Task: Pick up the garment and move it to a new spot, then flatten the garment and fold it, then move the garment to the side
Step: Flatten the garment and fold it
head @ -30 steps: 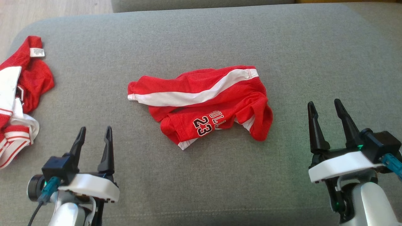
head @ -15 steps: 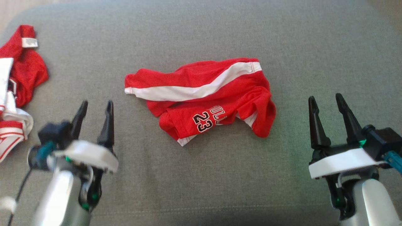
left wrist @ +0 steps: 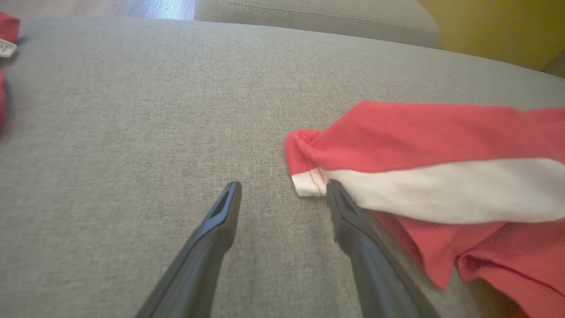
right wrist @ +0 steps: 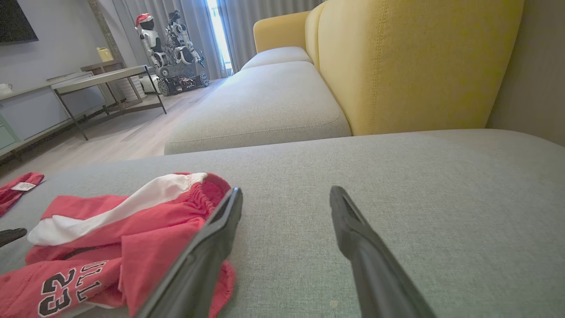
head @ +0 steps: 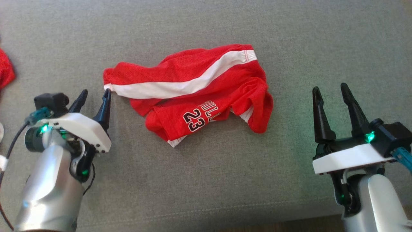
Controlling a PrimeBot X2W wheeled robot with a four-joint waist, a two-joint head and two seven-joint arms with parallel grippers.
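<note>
The garment [head: 193,87], a pair of red shorts with a broad white side stripe and "23" printed in black, lies crumpled near the middle of the grey sofa cushion [head: 206,187]. The stripe runs slantwise from the elastic waistband at the upper right down to a leg hem at the left, and the printed leg is folded under toward the robot.

The left gripper [head: 96,92] sits at the garment's left end, low over the cushion. Its fingers [left wrist: 353,221] are spread fairly wide with nothing between them. In the left wrist view the inner fingertip lies right at the white, red-stitched corner of the hem [left wrist: 309,185], with the outer one over bare fabric – whether the tip presses on the cloth I cannot tell.

The right gripper [head: 329,87] hovers off the garment's right side, clear of it, with its fingers also parted wide and empty. From the right wrist view the gathered waistband [right wrist: 207,187] shows just beyond the left-hand finger, and open cushion lies between the two tips.

A second red cloth [head: 4,71] peeks in at the far left edge of the cushion, well apart from the shorts. Behind the cushion stands a yellow sofa back [right wrist: 419,66] – with another grey seat [right wrist: 265,101] beside it
</note>
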